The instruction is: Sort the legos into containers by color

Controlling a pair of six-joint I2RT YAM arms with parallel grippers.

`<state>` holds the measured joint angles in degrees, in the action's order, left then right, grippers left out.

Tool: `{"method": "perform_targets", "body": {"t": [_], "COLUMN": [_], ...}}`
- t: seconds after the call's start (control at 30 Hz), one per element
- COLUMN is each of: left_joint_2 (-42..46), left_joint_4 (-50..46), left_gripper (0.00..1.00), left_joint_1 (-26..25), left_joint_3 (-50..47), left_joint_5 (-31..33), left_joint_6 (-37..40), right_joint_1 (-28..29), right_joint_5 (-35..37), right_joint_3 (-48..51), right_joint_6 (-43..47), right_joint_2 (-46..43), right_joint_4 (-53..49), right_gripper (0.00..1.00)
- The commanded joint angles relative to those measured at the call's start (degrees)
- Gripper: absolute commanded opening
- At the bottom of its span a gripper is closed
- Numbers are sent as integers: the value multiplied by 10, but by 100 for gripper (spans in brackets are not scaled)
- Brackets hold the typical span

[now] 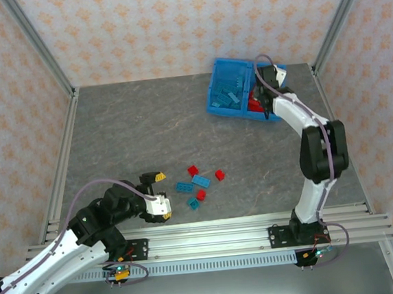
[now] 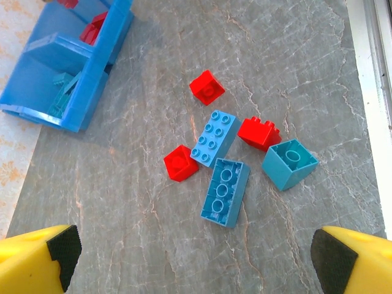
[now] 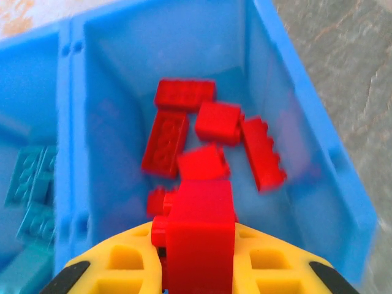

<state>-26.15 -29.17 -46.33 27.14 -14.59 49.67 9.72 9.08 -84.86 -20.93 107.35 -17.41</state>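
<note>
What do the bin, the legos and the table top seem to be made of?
Bin: likely moulded plastic, blue and seemingly translucent, as light glows through its walls.
Legos: hard plastic, smooth, slightly glossy, with crisp moulded studs.
Table top: grey with stone-like veins; real stone or printed laminate, I cannot tell.

Bare surface (image 1: 126, 132) lies open between the loose legos (image 1: 198, 182) and the bin (image 1: 229, 111). Those bricks sit bunched, some touching. The right end effector (image 1: 267, 105), clamped on a red lego (image 3: 199, 239), blocks the right compartment (image 3: 269, 92) from above.
</note>
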Motion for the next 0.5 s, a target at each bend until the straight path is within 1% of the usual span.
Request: {"method": "perform_targets", "body": {"t": [0.0, 0.1, 0.23, 0.3, 0.4, 0.47], "left_joint_2": [-2, 2, 3, 0, -3, -2], "left_joint_4": [-5, -10, -7, -7, -9, -10], "left_gripper": [100, 100, 100, 100, 100, 100], "left_joint_1": [4, 4, 4, 5, 5, 6], "left_joint_3": [-2, -2, -5, -5, -5, -5], "left_joint_5": [2, 10, 8, 9, 14, 21], "left_joint_6": [16, 21, 25, 26, 28, 30], "right_joint_1": [-4, -9, -16, -16, -16, -16], "right_joint_5": [46, 83, 67, 63, 49, 45], "right_joint_3": [-81, -122, -145, -157, -170, -171], "right_joint_6": [-7, -3, 1, 1, -7, -9], "right_joint_2": [53, 93, 125, 134, 126, 112], "right_joint_4": [-35, -63, -85, -100, -117, -118], "right_gripper": [22, 23, 24, 29, 37, 37]}}
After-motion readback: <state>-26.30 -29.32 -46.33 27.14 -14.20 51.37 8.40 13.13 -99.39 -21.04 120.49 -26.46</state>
